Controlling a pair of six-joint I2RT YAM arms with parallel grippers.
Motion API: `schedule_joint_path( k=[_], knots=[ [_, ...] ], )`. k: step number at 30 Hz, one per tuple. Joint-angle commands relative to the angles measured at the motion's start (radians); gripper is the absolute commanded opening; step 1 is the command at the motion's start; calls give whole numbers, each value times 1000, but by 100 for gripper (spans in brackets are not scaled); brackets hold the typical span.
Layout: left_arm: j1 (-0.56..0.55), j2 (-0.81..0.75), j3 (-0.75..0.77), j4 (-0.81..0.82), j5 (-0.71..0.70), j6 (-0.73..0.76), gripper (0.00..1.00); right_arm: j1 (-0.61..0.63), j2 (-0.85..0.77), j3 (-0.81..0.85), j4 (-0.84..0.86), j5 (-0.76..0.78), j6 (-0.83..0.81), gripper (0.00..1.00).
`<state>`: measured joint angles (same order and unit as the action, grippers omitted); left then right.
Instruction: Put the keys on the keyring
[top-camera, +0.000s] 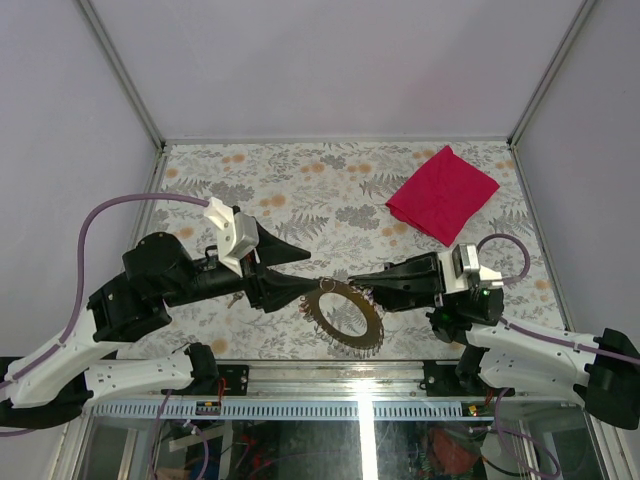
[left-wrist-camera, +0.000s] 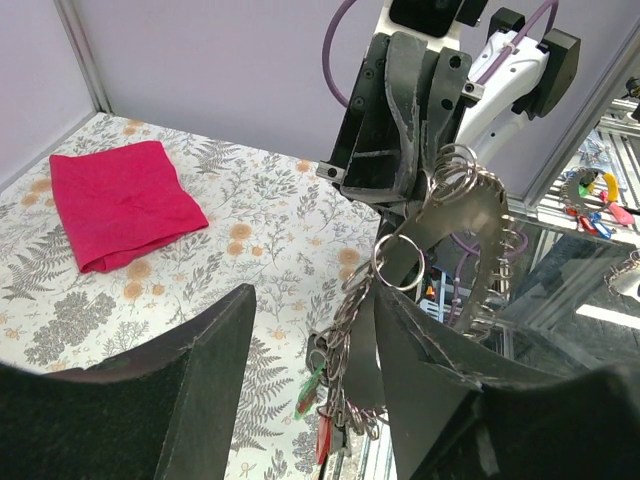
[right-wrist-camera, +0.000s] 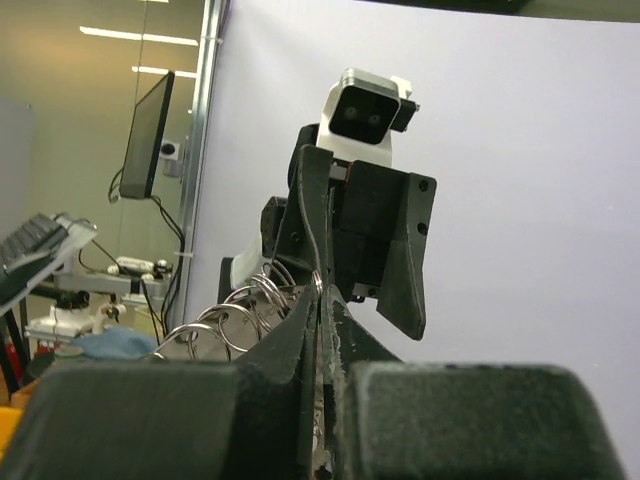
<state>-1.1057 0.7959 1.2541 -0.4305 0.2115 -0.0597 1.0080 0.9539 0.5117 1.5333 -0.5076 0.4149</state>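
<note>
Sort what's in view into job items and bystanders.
Job: keyring plate in the shut right hand; red key hanging from its rings; open left hand.
Not the job: red cloth; green tag beside the key.

Keyring (left-wrist-camera: 398, 262): small silver split ring, right of centre in left wrist view, upright, against edge of dark plate (left-wrist-camera: 470, 215). String of rings hangs below it. Red key (left-wrist-camera: 325, 437): bottom centre, dangling at string's end, partly hidden.
</note>
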Motion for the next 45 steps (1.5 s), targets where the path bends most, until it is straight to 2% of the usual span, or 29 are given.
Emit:
schedule_joint_path(
  k=[1, 7, 13, 17, 21, 24, 31, 35, 45],
  knots=[
    [-5, -14, -5, 75, -1, -13, 53, 4, -13, 36, 91, 114, 101, 0],
    [-5, -25, -5, 71, -10, -18, 53, 5, -67, 79, -149, 133, 82, 0],
    [-5, -38, -7, 61, -26, -20, 53, 5, -166, 170, -582, -1, -186, 0],
    [-6, -43, -16, 61, -30, -20, 54, 5, -206, 237, -826, -35, -338, 0],
    [-4, -40, -29, 75, -20, -11, 54, 5, -212, 331, -1053, -76, -443, 0],
    [-5, -37, -52, 112, -21, -2, 54, 5, -207, 387, -1160, -91, -466, 0],
    [-5, -52, -110, 238, -9, 10, 53, 5, -201, 452, -1263, -89, -421, 0],
    [-6, -51, -119, 256, 3, 8, 52, 5, -199, 469, -1282, -84, -387, 0],
    [-6, -23, -118, 268, 64, 4, 50, 4, -206, 449, -1213, -52, -321, 0]
  ],
)
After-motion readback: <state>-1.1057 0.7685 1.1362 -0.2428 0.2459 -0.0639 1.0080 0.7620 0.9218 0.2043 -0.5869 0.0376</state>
